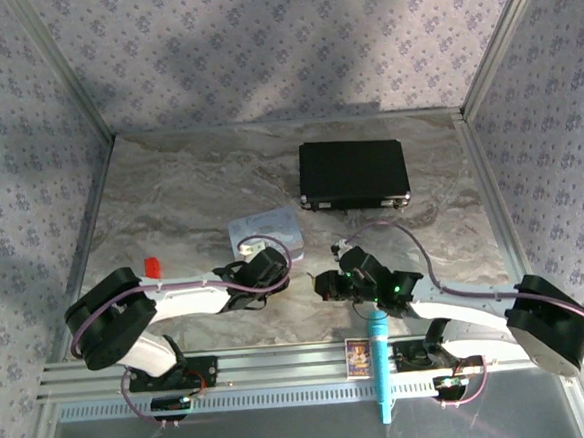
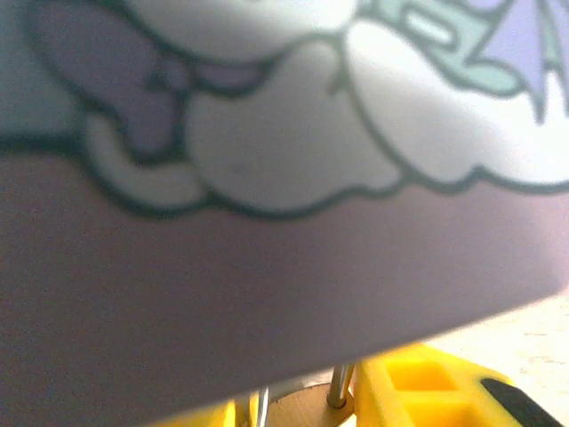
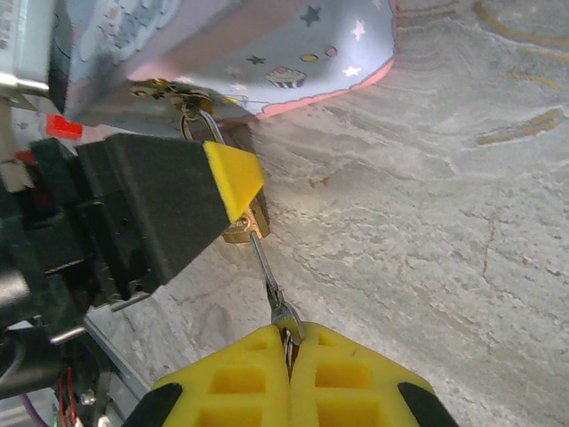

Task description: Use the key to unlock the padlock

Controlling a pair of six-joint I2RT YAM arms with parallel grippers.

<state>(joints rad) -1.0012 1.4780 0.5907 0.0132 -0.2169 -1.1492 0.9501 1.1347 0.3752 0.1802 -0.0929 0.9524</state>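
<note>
Pointing shackle-first at tin (image 3: 267, 44): padlock (image 3: 249, 228)

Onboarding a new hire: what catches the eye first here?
Right wrist view: the right gripper, jaws shut on the key, holds it at the base of the brass padlock, by the pastel tin. A yellow fingertip of the left gripper overlaps the padlock. Overhead, a black case lies far centre.

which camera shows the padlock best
The right wrist view: the brass padlock points its shackle at the tin, with the key at its base, though a left finger covers part. The left wrist view catches the shackle blurred; in the top view it is too small to make out.
</note>
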